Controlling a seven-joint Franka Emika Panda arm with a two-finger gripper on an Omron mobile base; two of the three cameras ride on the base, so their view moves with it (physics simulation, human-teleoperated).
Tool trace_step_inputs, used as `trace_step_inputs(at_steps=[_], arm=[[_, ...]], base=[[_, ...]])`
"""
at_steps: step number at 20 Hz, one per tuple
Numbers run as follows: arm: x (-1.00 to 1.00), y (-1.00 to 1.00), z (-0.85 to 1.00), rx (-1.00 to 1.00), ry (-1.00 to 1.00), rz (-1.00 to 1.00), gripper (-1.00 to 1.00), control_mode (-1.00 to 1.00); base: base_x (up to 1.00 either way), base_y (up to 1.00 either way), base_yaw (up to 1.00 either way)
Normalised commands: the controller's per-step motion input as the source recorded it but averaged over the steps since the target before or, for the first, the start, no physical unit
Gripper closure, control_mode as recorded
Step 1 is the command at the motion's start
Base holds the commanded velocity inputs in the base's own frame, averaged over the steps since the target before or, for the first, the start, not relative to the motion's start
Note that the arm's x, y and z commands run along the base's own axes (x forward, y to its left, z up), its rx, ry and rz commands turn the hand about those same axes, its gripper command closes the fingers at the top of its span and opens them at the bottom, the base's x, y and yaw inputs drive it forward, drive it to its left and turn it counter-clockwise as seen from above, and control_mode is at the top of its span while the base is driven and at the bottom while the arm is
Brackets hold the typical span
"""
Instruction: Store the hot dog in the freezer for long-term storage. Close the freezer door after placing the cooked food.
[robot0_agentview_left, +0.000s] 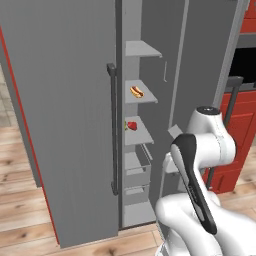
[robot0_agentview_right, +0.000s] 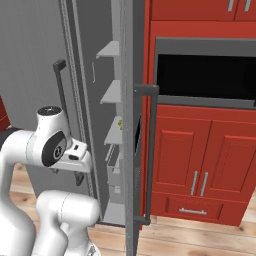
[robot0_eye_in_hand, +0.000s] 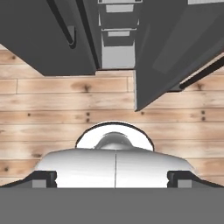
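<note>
fingers (robot0_eye_in_hand: 114, 186): two small dark tips at bottom corners of hand view, far apart, nothing between; pointing down at the floor
hot dog (robot0_agentview_left: 136, 92): tan bun w/ red sausage, lying on 2nd shelf from top inside freezer
freezer (robot0_agentview_left: 136, 150): tall narrow space, pale grey shelves up top, drawers lower down; seen thru gap betw. the two doors
freezer door (robot0_agentview_left: 65, 120): plain grey panel, swung open, not shut; long dark bar handle (robot0_agentview_left: 113, 127) on its edge
red strawberry (robot0_agentview_left: 132, 125): small, on the shelf just below hot dog
other grey door (robot0_agentview_right: 131, 125): shut, on far side of the gap; dark bar handle (robot0_agentview_right: 150, 150) runs down it
arm (robot0_agentview_left: 200, 160): white w/ dark joints, bent in front of the fridge, low, apart from both doors
red cabinets (robot0_agentview_right: 200, 155): right beside fridge, w/ black opening above the doors
floor (robot0_eye_in_hand: 65, 100): light wood planks, under doors & hand
</note>
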Motion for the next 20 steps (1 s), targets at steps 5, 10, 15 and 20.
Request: trace_step_inputs(at_steps=[5, 10, 15, 20], arm=[[-0.18, -0.49, 0.13, 0.06, -0.14, 0.05, -1.00, -1.00], [-0.07, -0.78, 0.03, 0.08, -0.10, 0.05, -1.00, -1.00], [0.08, -0.82, 0.00, 0.11, -0.02, 0.07, -1.00, -1.00], [0.25, -0.82, 0.00, 0.13, 0.00, 0.10, -1.00, -1.00]], base=[[0.00, 0.00, 0.00], [0.00, 0.00, 0.00], [0.00, 0.00, 0.00], [0.00, 0.00, 0.00]])
